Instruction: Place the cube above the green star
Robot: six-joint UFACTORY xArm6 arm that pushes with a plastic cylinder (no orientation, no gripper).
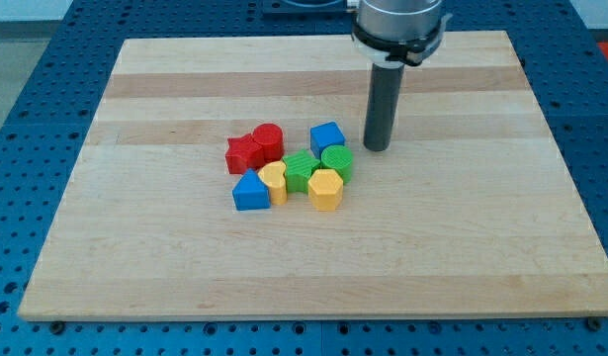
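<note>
Blue cube (326, 138) beside my tip (377, 148).

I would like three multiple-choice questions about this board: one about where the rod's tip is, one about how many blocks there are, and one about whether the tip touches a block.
1. Where is my tip relative to the blue cube?
A. At the view's right of it
B. At the view's left of it
C. Below it, toward the view's bottom

2. How many blocks lie on the wooden board?
A. Five
B. Eight
C. Eleven

3. Does my tip touch any block?
A. It presses the red cylinder
B. It rests on the yellow blocks
C. It touches none

Answers: 1 A, the rod stands right of the cube. 2 B, two red, two blue, two green and two yellow. 3 C, bare wood shows between tip and cube.
</note>
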